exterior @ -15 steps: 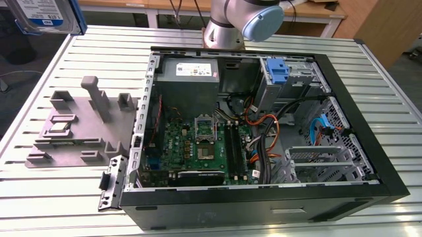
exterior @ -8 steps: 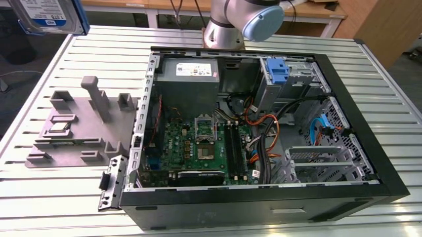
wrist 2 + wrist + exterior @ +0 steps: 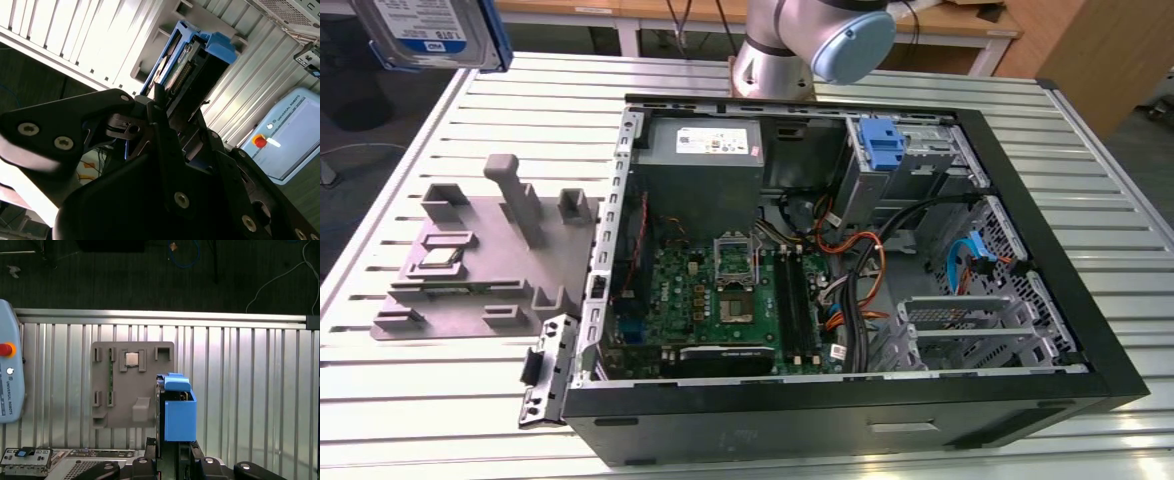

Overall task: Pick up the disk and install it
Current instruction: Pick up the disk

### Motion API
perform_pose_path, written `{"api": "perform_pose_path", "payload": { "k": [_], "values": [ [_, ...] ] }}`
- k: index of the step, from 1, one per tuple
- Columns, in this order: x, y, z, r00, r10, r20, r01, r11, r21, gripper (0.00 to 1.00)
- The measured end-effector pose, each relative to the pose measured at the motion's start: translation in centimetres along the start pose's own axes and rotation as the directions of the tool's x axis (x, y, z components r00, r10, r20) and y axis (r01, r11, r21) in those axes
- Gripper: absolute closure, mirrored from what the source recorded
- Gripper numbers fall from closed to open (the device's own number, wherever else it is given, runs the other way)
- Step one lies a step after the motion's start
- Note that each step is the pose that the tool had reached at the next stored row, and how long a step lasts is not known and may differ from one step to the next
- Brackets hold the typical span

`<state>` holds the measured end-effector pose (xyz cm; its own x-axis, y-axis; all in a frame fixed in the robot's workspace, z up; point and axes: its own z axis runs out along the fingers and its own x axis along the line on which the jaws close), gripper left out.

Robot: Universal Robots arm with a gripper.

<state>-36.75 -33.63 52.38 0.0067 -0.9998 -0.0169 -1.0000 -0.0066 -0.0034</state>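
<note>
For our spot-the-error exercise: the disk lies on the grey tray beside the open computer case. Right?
No. The gripper holds the disk up off the grey tray beside the open computer case, as the first wrist view shows.

Exterior view: disk (image 3: 434, 30), clamped in gripper (image 3: 171, 444), hung at upper left, clear above the table (image 3: 427, 400). At left-centre, a grey fixture plate (image 3: 467, 270) with upright posts stood in the way low down. The open computer case (image 3: 854, 415) took centre and right. Cables (image 3: 854, 290) crossed its middle, a blue bracket (image 3: 886, 145) sat in the upper-right bay, and the arm base (image 3: 787, 50) blocked top centre. Lower-left slats were free.
</note>
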Motion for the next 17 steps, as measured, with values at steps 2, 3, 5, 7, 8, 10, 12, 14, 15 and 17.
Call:
{"api": "perform_pose_path", "payload": {
  "k": [2, 3, 5, 7, 8, 10, 12, 14, 15, 17],
  "values": [
    [0.0, -0.2, 0.0, 1.0, 0.0, 0.0001, 0.0, 1.0, 0.0001, 0.65],
    [0.0, -0.26, 0.0, 1.0, 0.0, 0.0, 0.0, 1.0, 0.0001, 0.65],
    [0.0, -0.29, 0.0, 1.0, 0.0, 0.0, 0.0, 1.0, 0.0, 0.65],
    [0.01, -0.31, 0.0, 1.0, 0.0, 0.0, 0.0, 1.0, 0.0001, 0.65],
    [0.0, -0.31, 0.0, 1.0, 0.0, 0.0, 0.0, 1.0, 0.0, 0.65],
    [0.0, -0.32, 0.0, 1.0, 0.0, 0.0, 0.0, 1.0, 0.0001, 0.65],
    [0.0, -0.33, 0.0, 1.0, 0.0, 0.0, 0.0, 1.0, 0.0, 0.65],
    [0.0, -0.38, 0.0, 1.0, 0.0, 0.0, 0.0, 1.0, 0.0, 0.65],
    [0.01, -0.47, 0.0, 1.0, 0.0, 0.0, 0.0, 1.0, 0.0, 0.65],
    [0.0, -0.66, 0.01, 1.0, 0.0, 0.0, 0.0, 1.0, 0.0001, 0.65]
  ]
}}
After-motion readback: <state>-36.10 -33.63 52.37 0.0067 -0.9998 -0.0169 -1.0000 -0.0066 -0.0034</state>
